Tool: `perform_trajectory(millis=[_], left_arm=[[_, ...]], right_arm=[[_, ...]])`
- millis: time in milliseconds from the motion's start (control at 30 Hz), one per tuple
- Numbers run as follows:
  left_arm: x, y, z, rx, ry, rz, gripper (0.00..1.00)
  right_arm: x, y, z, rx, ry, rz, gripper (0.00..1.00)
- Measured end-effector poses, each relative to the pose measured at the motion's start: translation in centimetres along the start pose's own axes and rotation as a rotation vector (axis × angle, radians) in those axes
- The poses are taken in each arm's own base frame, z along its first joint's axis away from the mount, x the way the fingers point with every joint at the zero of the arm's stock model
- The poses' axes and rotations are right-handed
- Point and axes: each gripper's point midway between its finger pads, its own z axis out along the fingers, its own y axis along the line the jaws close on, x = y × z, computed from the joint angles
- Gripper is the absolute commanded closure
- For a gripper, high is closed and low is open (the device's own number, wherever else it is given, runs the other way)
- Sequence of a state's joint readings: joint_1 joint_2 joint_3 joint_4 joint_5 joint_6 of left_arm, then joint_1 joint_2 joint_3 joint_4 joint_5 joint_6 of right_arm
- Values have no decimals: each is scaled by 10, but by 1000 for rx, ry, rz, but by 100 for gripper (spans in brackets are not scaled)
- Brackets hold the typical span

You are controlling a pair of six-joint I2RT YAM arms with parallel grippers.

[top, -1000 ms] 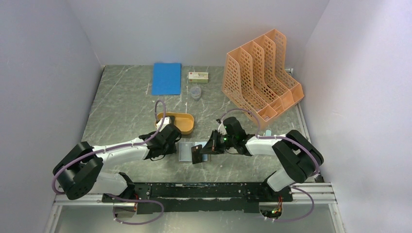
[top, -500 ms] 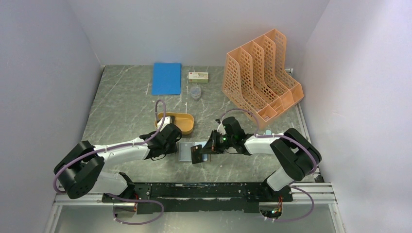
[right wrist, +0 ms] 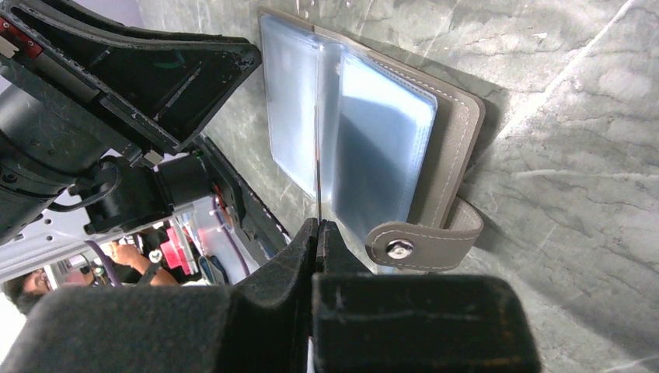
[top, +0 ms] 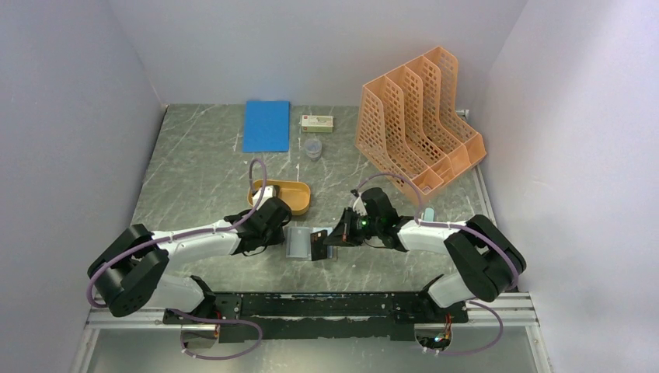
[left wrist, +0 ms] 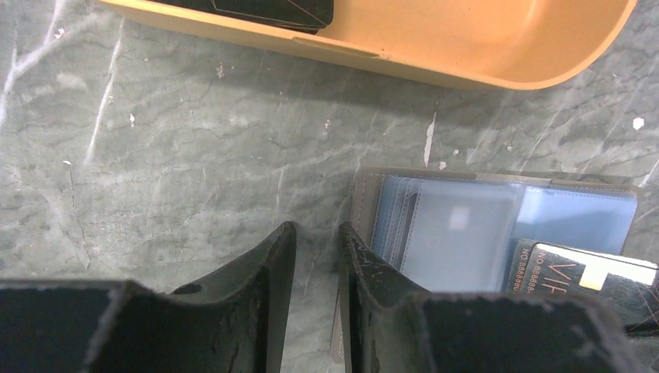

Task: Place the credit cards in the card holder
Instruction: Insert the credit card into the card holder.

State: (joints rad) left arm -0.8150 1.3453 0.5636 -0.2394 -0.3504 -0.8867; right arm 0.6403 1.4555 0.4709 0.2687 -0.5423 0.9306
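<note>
Although it shines inside, the rectangular card holder [right wrist: 373, 140] has stitched, leathery edges.

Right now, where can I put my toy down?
Bare table left of the blue notebook and orange tray. More between the cup, tray and file rack. Crowded in front: left gripper and right gripper, pinching a credit card, meet at the card holder.

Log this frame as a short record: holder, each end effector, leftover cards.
card holder: open on the table, clear sleeves up
right end effector: shut on black card, held over the sleeves, not fully in
left end effector: jaws slightly apart, nothing between, one finger over the holder's edge
orange tray: spare card inside
</note>
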Motion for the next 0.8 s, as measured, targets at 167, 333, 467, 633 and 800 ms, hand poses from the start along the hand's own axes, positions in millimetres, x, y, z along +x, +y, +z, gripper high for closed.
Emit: perform_trajectory(millis=[167, 333, 467, 633, 800], left_arm=[[-1, -1, 0, 4, -2, -1, 68], [-1, -2, 1, 4, -2, -1, 68], [-1, -3, 1, 7, -1, -2, 68], [-1, -4, 2, 11, -2, -3, 68], [-2, -5, 2, 17, -5, -5, 68]], right_arm=[[2, -3, 2, 2, 15, 6, 100], [6, -8, 6, 9, 38, 20, 100], [7, -8, 7, 0, 46, 19, 100], [6, -5, 7, -15, 45, 15, 100], [4, -2, 8, -26, 37, 6, 100]])
